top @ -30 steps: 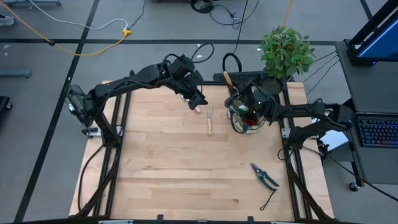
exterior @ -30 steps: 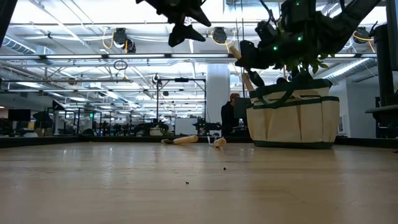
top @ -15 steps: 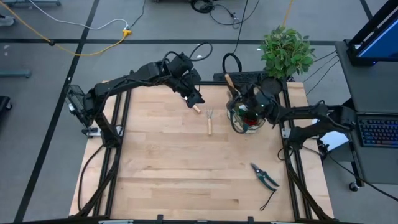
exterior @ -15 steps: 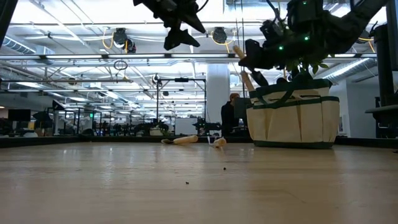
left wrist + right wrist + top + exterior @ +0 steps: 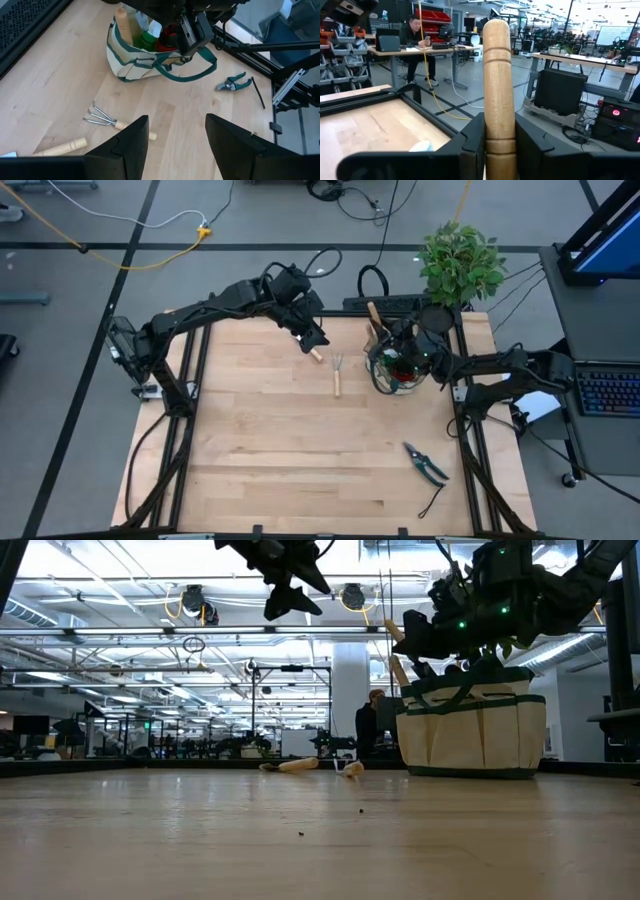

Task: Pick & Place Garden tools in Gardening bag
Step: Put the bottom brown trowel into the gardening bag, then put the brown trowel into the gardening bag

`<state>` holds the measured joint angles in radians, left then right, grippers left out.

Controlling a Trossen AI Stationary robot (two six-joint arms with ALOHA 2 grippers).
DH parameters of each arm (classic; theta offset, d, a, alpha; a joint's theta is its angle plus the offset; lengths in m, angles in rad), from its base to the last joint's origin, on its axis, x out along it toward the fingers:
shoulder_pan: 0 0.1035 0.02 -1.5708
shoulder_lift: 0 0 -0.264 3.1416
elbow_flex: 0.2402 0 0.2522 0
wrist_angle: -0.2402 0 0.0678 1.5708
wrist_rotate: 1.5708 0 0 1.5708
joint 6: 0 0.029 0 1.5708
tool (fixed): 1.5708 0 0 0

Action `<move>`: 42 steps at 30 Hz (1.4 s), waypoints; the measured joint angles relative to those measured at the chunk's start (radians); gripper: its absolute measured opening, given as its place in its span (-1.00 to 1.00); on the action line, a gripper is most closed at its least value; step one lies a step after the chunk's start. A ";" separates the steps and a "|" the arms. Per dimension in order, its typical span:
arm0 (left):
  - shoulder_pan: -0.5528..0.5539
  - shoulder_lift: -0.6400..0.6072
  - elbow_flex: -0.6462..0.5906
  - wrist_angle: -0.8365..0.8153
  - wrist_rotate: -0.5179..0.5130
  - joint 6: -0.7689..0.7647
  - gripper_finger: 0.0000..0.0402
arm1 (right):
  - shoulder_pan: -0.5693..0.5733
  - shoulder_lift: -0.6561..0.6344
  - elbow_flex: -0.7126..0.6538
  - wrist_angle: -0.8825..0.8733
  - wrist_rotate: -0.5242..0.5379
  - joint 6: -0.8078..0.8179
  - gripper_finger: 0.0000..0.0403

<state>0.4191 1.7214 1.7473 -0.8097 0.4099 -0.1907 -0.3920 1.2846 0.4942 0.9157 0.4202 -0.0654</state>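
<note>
The beige gardening bag (image 5: 400, 368) with green trim stands at the table's far right; it also shows in the low view (image 5: 470, 730) and the left wrist view (image 5: 145, 60). It holds a wooden handle, a green item (image 5: 148, 40) and something red. My right gripper (image 5: 393, 333) hangs over the bag's far rim, shut on a wooden-handled tool (image 5: 374, 313). My left gripper (image 5: 312, 342) is open and empty above a wooden-handled tool (image 5: 316, 355) lying flat. A small rake (image 5: 338, 375) lies beside it. Pruning shears (image 5: 425, 463) lie near the front right. My right gripper pinches the tool's wooden handle (image 5: 499, 150) between its two fingers (image 5: 470, 147). The handle lies along the fingers and its rounded free end (image 5: 498, 30) sticks out past the fingertips. The tool is lifted clear and tilted above the bag (image 5: 395, 633). Its metal end is hidden behind the gripper.
A leafy potted plant (image 5: 460, 265) stands just beyond the bag at the far right corner. Black frame rails (image 5: 470, 450) run along the table's left and right edges. Bare wood (image 5: 280, 460) spreads over the table's middle and near half. A person sits in the room behind (image 5: 368, 725).
My right gripper has gone a little toward the table's right edge with the wooden-handled tool, moving farther over the bag; the handle stays tilted. My left gripper has hardly moved and stays open.
</note>
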 joint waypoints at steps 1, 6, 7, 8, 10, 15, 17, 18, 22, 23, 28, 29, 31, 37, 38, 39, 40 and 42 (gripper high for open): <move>-0.002 0.000 0.000 0.000 0.000 -0.001 0.00 | 0.000 0.000 0.000 0.000 0.000 0.000 -0.67; -0.003 0.000 0.000 0.000 0.000 -0.003 0.00 | 0.000 0.000 0.000 -0.005 -0.002 -0.001 -0.65; -0.003 0.000 0.000 0.000 0.000 -0.003 0.00 | 0.000 0.000 0.000 -0.007 -0.002 -0.001 -0.64; -0.003 0.000 0.000 0.000 0.000 -0.003 0.00 | 0.000 0.000 0.000 -0.007 -0.002 -0.002 -0.63; -0.004 0.000 0.000 0.000 0.000 -0.004 0.00 | -0.001 0.000 0.000 -0.011 -0.002 -0.002 -0.61; -0.008 0.000 0.000 0.000 0.000 -0.006 0.00 | -0.001 0.000 0.000 -0.020 -0.003 -0.001 -0.53; -0.011 0.000 0.000 0.000 0.000 -0.006 0.00 | -0.001 0.000 0.000 -0.020 -0.004 0.000 -0.49; -0.014 0.000 0.000 0.000 0.000 -0.006 0.00 | -0.001 0.000 0.000 -0.020 -0.004 0.000 -0.47; -0.023 0.000 0.000 0.000 -0.001 -0.006 0.00 | -0.001 0.000 0.000 -0.019 -0.006 0.001 -0.38; -0.025 0.000 0.000 0.000 0.000 -0.005 0.00 | -0.001 0.000 0.000 -0.019 -0.006 0.001 -0.36; -0.029 0.000 0.000 0.000 -0.001 -0.001 0.00 | -0.001 0.000 0.000 -0.019 -0.006 0.001 -0.27; -0.029 0.000 0.000 -0.001 -0.001 0.000 0.00 | -0.001 0.000 0.000 -0.017 -0.006 0.001 -0.26; -0.029 0.000 0.000 -0.010 -0.005 0.012 0.00 | -0.001 0.000 0.000 -0.009 -0.006 0.001 -0.24; -0.029 0.000 -0.024 -0.137 -0.146 0.036 0.00 | 0.019 -0.041 0.000 -0.001 -0.006 0.000 -0.24; -0.028 0.000 -0.040 -0.148 -0.165 0.033 0.00 | 0.025 -0.054 0.000 -0.001 -0.006 -0.001 -0.24; -0.028 0.000 -0.059 -0.151 -0.180 0.029 0.00 | 0.033 -0.068 0.000 0.000 -0.006 -0.001 -0.24; -0.026 0.000 -0.078 -0.150 -0.191 0.023 0.00 | 0.040 -0.083 0.000 0.000 -0.006 0.000 -0.23; -0.021 0.000 -0.121 -0.149 -0.216 0.007 0.00 | 0.058 -0.115 0.000 -0.001 -0.006 -0.001 -0.23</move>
<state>0.3979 1.7218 1.6261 -0.9587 0.1940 -0.1836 -0.3339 1.1692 0.4942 0.9146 0.4144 -0.0662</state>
